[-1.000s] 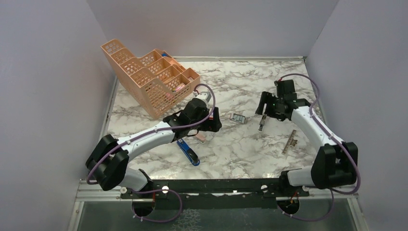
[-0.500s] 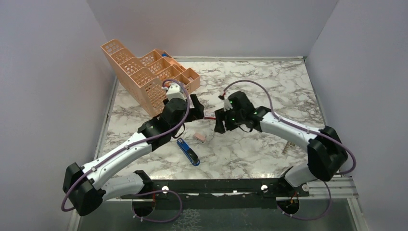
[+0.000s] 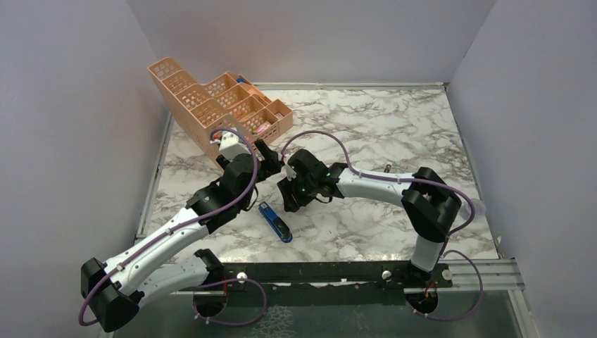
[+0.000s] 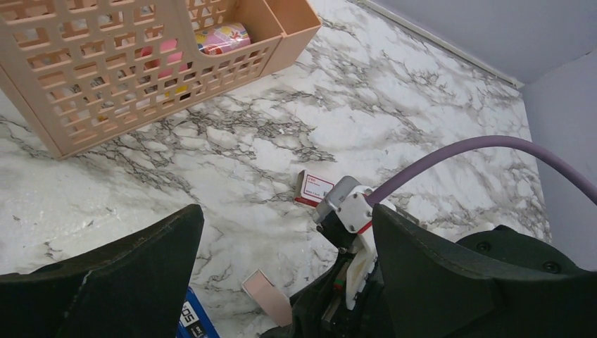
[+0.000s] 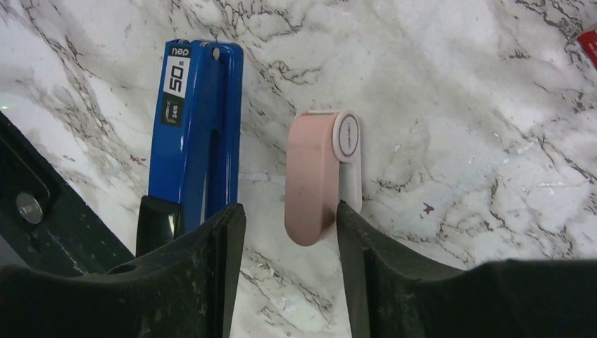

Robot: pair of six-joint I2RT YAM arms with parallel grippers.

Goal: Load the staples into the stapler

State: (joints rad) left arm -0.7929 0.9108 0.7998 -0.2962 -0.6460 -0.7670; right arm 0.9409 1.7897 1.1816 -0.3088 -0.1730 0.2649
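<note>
Pickup is under way: my right gripper (image 5: 288,211) straddles the pink block (image 5: 310,176), jaws apart, left gripper (image 4: 285,211) spread wide, stapler (image 5: 197,127) flat on the bench (image 5: 457,141) alongside, staples unseen, so I'd redirect.

Stapler (image 5: 196,127) just beside small block (image 5: 317,176)

2 white arms (image 3: 169,231) with black joints and purple cables (image 3: 320,133).
</note>
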